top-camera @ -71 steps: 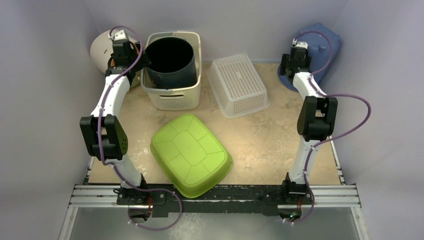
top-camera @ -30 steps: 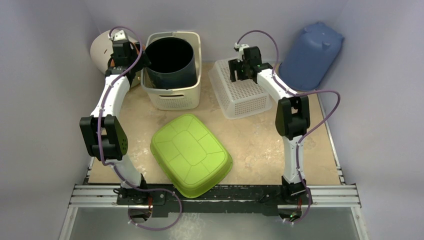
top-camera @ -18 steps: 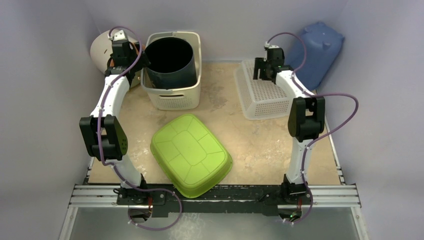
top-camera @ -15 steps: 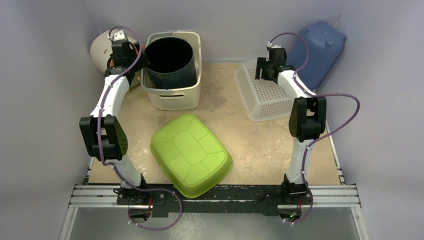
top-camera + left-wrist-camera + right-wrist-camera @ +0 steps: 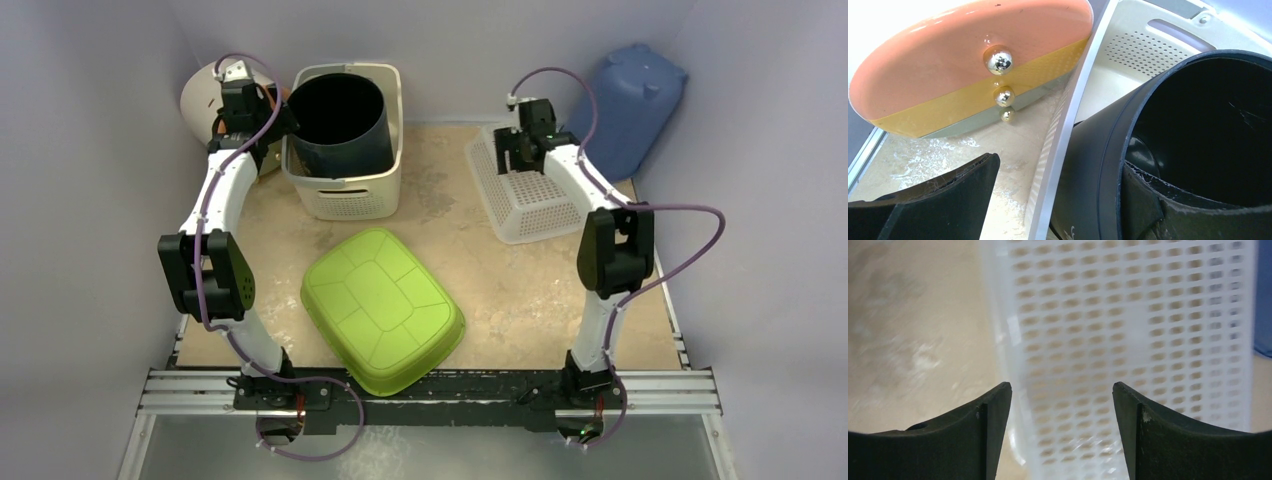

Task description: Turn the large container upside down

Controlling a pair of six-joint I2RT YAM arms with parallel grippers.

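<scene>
A tall cream bin [image 5: 345, 195] stands upright at the back left with a black bucket [image 5: 345, 155] inside it. My left gripper [image 5: 272, 118] is open. Its jaws straddle the bin wall [image 5: 1068, 100] and the bucket wall [image 5: 1088, 165]. One finger [image 5: 938, 200] is outside and clear of the bin, the other is inside the bucket. A white perforated basket [image 5: 535, 205] sits at the back right. My right gripper [image 5: 520, 150] hovers open over the basket's left edge [image 5: 1128, 315], holding nothing.
A green tub [image 5: 380, 305] lies bottom up in the near middle. A blue container [image 5: 630, 105] leans in the back right corner beside the basket. A round pink and yellow box [image 5: 973, 65] leans in the back left corner behind my left gripper.
My right arm swung from the blue container to the white basket. The basket slid right toward the blue container. The left arm has not moved.
</scene>
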